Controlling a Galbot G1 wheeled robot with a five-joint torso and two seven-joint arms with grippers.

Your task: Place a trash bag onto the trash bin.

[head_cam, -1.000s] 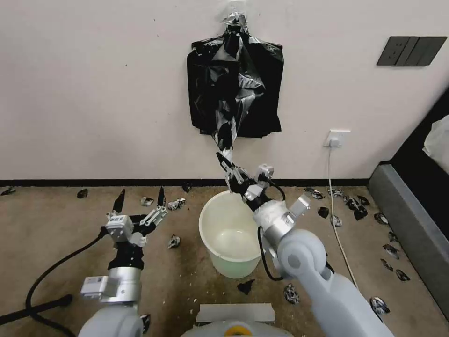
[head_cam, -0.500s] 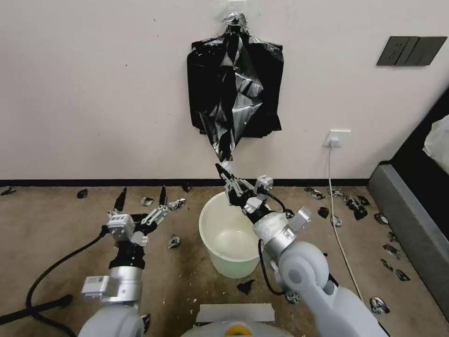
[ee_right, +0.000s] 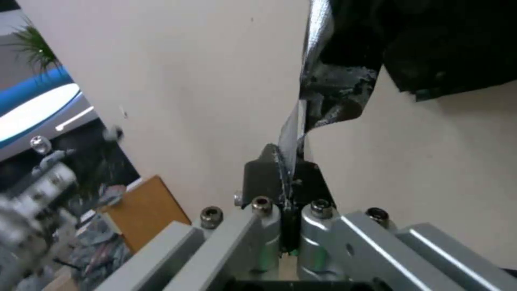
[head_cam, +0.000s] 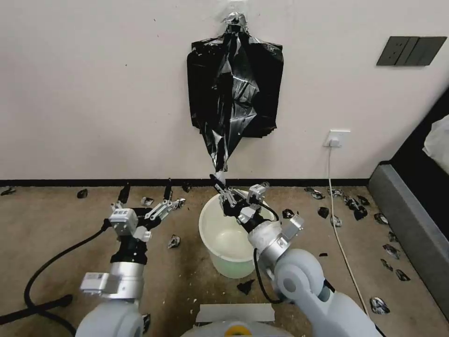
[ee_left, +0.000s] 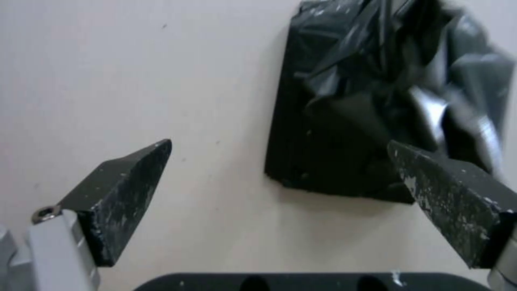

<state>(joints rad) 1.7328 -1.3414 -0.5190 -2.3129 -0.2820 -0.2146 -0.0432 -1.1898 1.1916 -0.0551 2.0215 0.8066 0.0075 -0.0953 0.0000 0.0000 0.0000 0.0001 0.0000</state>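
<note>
Black trash bag (head_cam: 231,100) hangs on wall above trash bin (head_cam: 228,238), its tip pinched in right gripper (head_cam: 219,181). Left gripper (head_cam: 146,191) spread, rising. You should pull steadily downward to avoid tearing.

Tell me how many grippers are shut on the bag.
1. The right gripper pinches the bag by its low tip, above the bin. The left gripper is open, beside the bin.

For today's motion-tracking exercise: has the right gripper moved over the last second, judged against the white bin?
Yes. The right gripper, shut on the trash bag, has come down and to the robot's left, closer to the far rim of the trash bin.
</note>
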